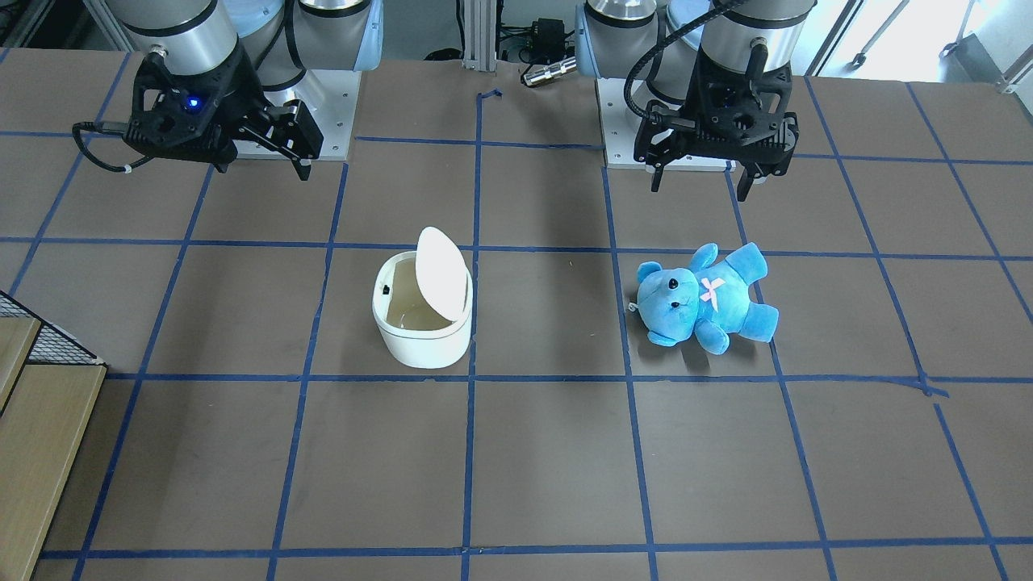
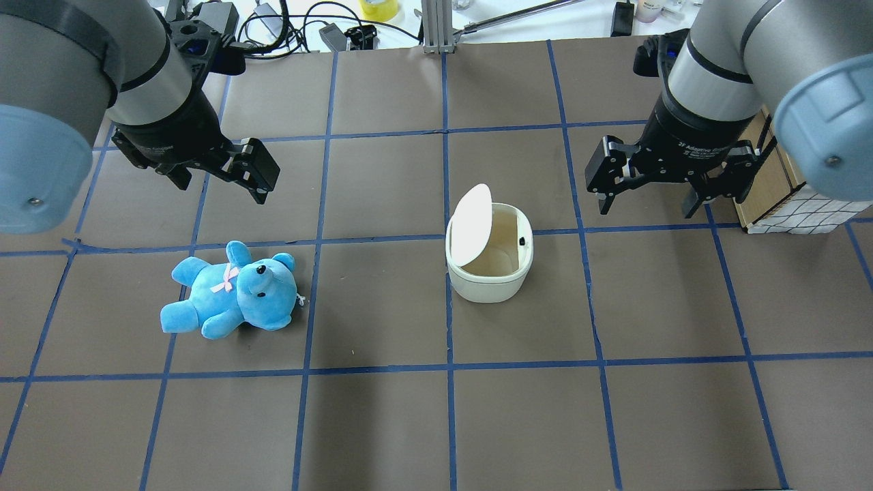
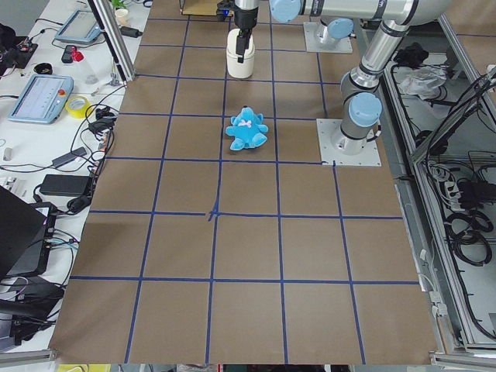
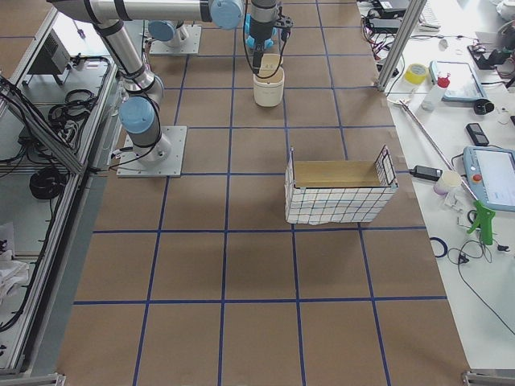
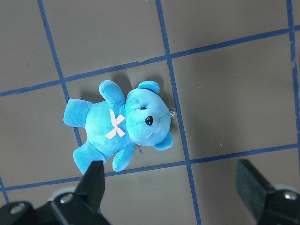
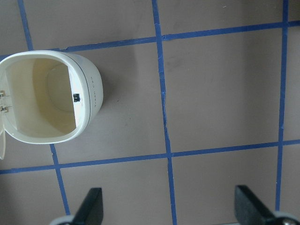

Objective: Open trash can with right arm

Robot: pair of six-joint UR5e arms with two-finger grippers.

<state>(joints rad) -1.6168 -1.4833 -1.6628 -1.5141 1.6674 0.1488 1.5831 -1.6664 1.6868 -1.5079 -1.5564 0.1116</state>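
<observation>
The white trash can [image 1: 421,337] stands near the table's middle with its lid [image 1: 441,266] tipped up on edge and the beige inside showing. It also shows in the overhead view [image 2: 487,285] and at the left of the right wrist view [image 6: 89,89]. My right gripper [image 2: 648,203], with the blue light, hangs open and empty above the table, beside the can and apart from it; it also shows in the front view [image 1: 299,153]. My left gripper [image 1: 699,186] hangs open and empty above the blue teddy bear [image 1: 702,298].
The teddy bear [image 2: 232,296] lies on its back about one grid square from the can, on my left. A wire basket with a checked liner [image 2: 784,204] stands at the table's edge to the right of my right gripper. Blue tape lines grid the brown table.
</observation>
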